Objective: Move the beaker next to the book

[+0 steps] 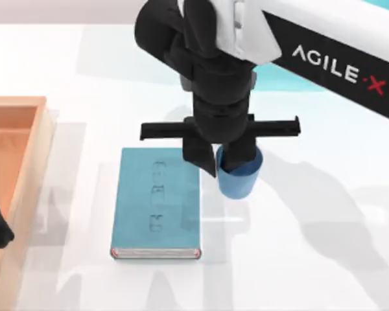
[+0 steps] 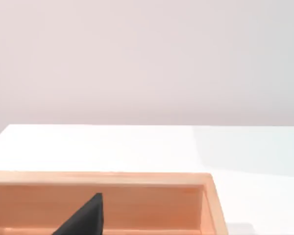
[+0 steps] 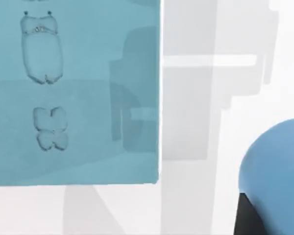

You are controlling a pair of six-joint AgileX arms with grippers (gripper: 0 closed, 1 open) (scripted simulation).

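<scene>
Now the right claw [image 1: 236,162] is clamped on the beaker [image 1: 240,178], which hangs beneath it just beside the book [image 1: 157,201] on the table [image 1: 311,259], so I judge the next move is to lower it before opening.

Right end effector [image 1: 228,159] covers beaker [image 1: 241,179] rim; grip hidden. Wooden tray [image 1: 26,139] cut by left edge.

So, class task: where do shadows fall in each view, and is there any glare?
Top view: soft grey arm shadows spread over the white table right of the beaker and across the book. Right wrist view: blocky pincer shadow crosses the book's cover. Left wrist view: evenly lit wooden tray, no glare.
</scene>
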